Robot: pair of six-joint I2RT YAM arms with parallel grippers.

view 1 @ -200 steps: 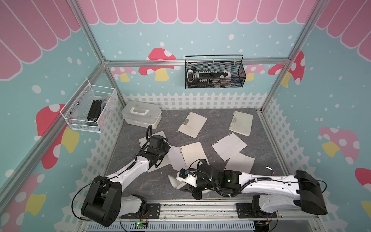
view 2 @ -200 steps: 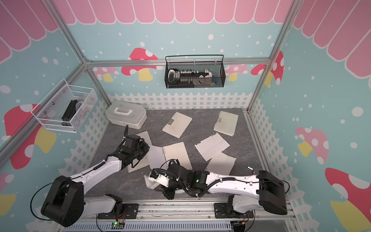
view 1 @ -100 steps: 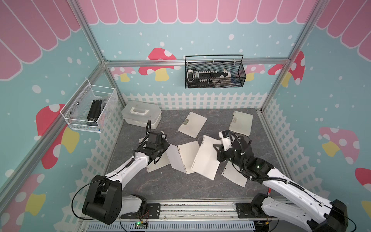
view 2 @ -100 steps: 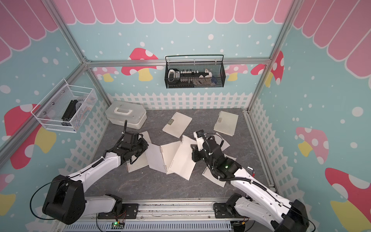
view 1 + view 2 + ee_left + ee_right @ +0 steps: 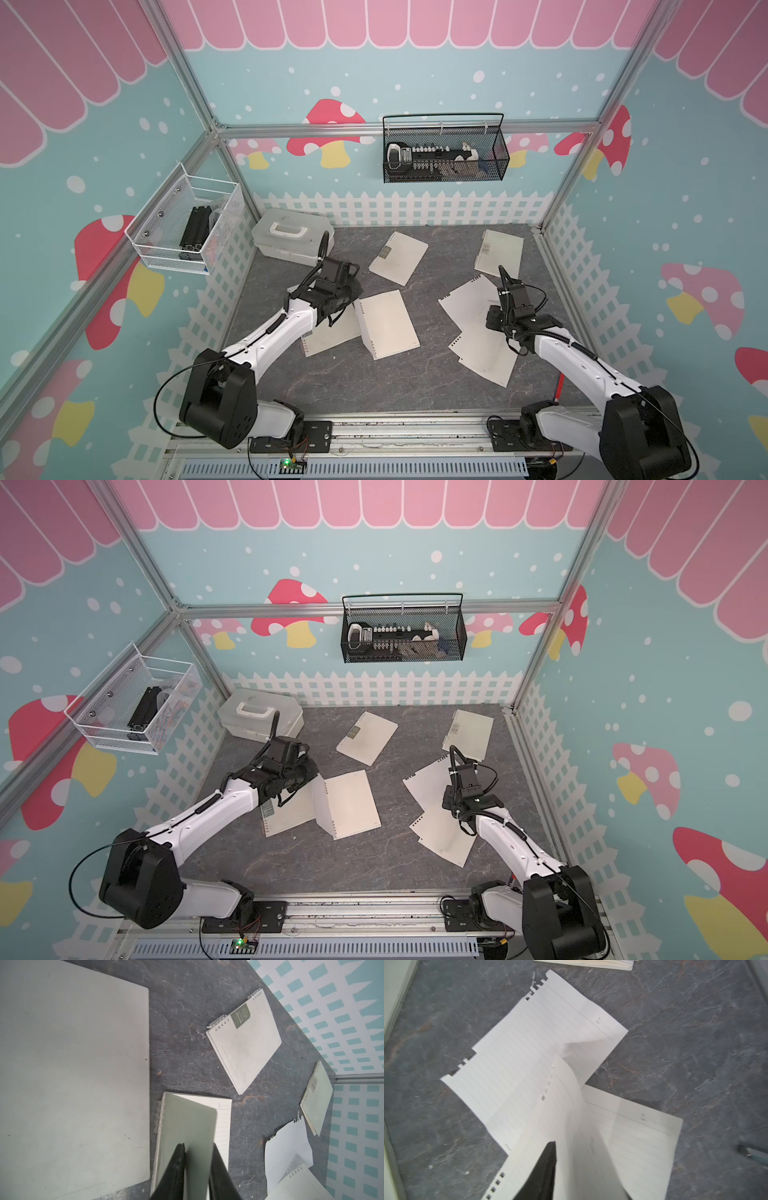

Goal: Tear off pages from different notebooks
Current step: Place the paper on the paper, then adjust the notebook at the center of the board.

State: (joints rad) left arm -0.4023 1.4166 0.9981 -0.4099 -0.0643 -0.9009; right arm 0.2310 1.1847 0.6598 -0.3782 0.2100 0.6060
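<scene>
1. Your left claw (image 5: 197, 1147) stands slightly parted over the open notebook (image 5: 386, 324) in the middle of the surface (image 5: 374, 386). The notebook's raised cover (image 5: 187, 1126) rises in the gap between the fingers, and the wrist view does not show whether either finger presses on it.
2. The large notebook (image 5: 328, 336) lies flat just beside it, partly under your left arm.
3. Two closed notebooks lie toward the back fence. One (image 5: 398, 257) is near the centre, and the other (image 5: 498, 253) is in the right rear corner, just beyond your right claw (image 5: 566, 1147).
4. Only one finger (image 5: 548, 1167) of the right claw shows. A page (image 5: 571, 1115) curls up against the claw and hides the other finger, so you cannot tell whether it holds the sheet.
5. Two more pages (image 5: 529, 1043) (image 5: 643, 1136) lie flat below that claw, and the curled page overlaps both.
</scene>
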